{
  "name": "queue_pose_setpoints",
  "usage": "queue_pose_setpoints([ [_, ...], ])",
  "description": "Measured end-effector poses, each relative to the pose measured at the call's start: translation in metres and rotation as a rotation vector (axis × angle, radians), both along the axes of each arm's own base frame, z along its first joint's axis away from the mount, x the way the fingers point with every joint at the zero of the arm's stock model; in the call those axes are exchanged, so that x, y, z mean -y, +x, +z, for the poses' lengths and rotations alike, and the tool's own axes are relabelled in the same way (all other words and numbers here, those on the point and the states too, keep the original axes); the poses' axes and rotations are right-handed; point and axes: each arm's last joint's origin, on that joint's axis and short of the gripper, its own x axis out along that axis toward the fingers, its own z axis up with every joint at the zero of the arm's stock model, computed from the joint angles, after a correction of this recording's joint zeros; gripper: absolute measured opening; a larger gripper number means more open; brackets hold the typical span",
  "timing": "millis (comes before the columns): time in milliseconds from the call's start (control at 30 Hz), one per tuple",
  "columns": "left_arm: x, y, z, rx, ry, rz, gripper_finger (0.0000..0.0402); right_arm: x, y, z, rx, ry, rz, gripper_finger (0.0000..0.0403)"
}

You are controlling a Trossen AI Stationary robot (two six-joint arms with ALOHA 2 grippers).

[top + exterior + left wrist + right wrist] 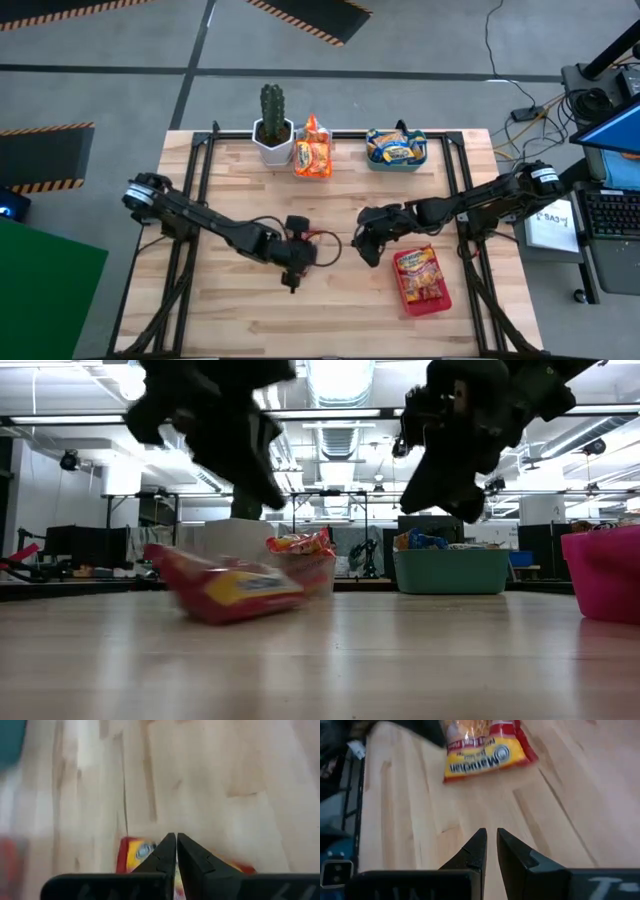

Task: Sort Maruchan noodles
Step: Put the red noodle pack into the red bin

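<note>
Item: red-and-yellow crinkly plastic noodle packet (134, 856), mid-table, at twelve o'clock of the clenched left gripper (176, 840); we see it half hidden, axis unclear. Right gripper (491, 836) clenched, empty.

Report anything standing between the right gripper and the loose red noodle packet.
Only bare table lies between the right gripper and the red packet. The left gripper hangs directly over that packet, crowding any approach from above.

packet (228, 588): red, lying on bench (400, 660) (blurred)
bin (450, 570): teal, far back
hands: both raised above bench
</note>
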Motion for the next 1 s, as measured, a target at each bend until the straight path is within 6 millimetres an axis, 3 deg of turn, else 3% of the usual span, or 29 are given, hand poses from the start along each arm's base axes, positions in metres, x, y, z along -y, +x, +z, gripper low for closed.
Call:
queue_pose_setpoints([
  [200, 0.000, 0.006, 0.024, -0.001, 0.102, -0.145, 0.0000, 0.001, -0.004, -0.006, -0.098, 0.156, -0.149, 0.0034],
  [367, -0.009, -0.010, 0.002, -0.133, 0.113, -0.131, 0.0000, 0.002, -0.003, -0.006, -0.091, 0.151, -0.227, 0.0059],
  [533, -0.018, -0.022, -0.020, -0.211, 0.043, -0.099, 0.0000, 0.006, -0.003, -0.006, -0.069, 0.117, -0.339, 0.0129],
  [767, -0.028, -0.023, -0.033, -0.185, 0.023, -0.071, 0.0000, 0.007, 0.002, -0.008, -0.023, 0.136, -0.448, 0.0244],
  [1000, -0.038, -0.026, -0.050, -0.121, -0.007, -0.050, 0.0000, 0.006, 0.025, -0.039, -0.016, 0.148, -0.461, 0.0327],
])
